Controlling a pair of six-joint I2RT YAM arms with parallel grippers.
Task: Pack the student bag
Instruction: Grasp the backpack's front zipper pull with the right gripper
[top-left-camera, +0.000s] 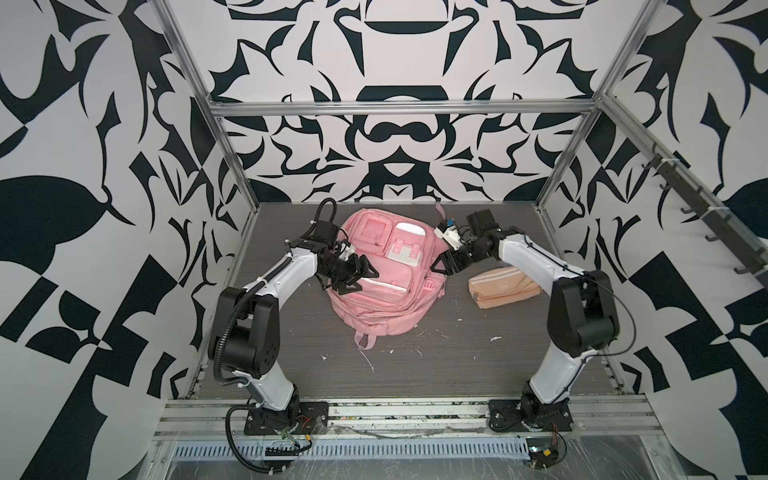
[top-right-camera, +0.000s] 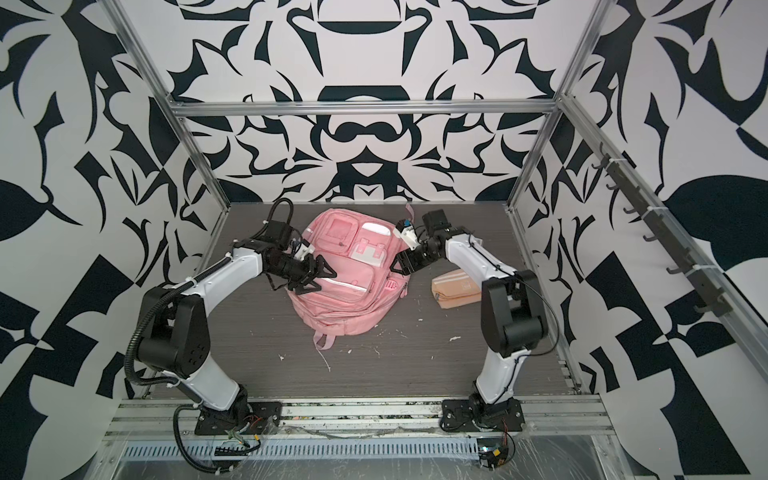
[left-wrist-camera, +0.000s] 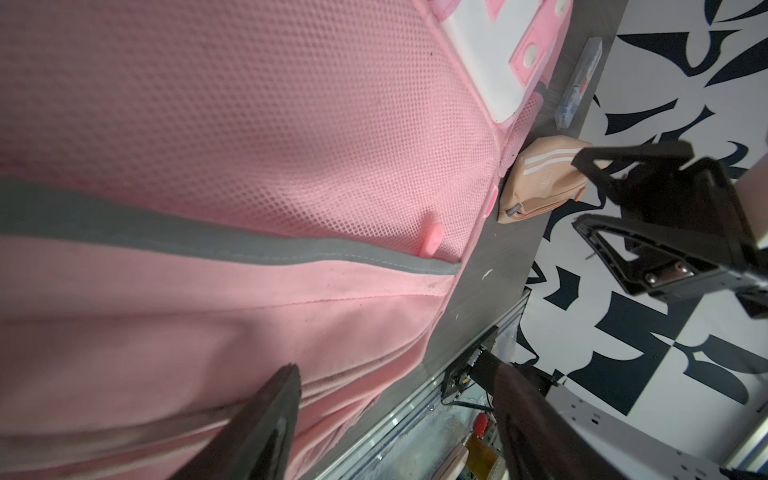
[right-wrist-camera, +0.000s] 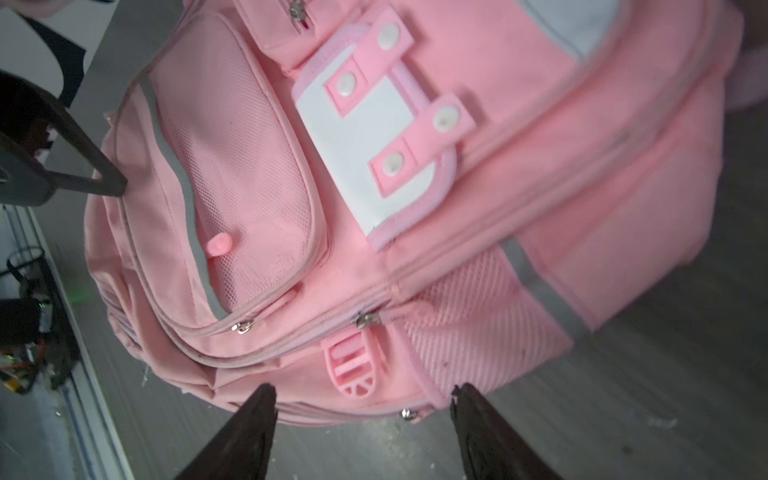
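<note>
a large pink student bag (top-left-camera: 384, 291) is lying flat in the middle of a grey table (top-left-camera: 415, 365), with its front pockets facing up and its top loop pointing toward the robot's base. a small peach pouch (top-left-camera: 505, 286) is lying close beside it on the right, not yet packed. every zip in sight is looking shut, so the step in hand is most likely opening a compartment. doing this well probably means one gripper pinning the soft fabric near the zip track while the other is pinching a small metal zip pull (right-wrist-camera: 365, 320) squarely and drawing it along the curve, since loose cloth is likely to bunch and drag the whole bag. the left gripper (top-left-camera: 356, 279) is hovering low over the bag's front left, with its jaws standing apart and holding nothing; whether a fingertip is touching the cloth is not clear. the right gripper (top-left-camera: 442, 266) is sitting at the bag's right side, by the mesh side pocket, jaws likewise apart and empty, facing the zip pulls. both arms are bending at the elbow and reaching inward, forearms sloping down toward the bag like a mirrored arch.
</note>
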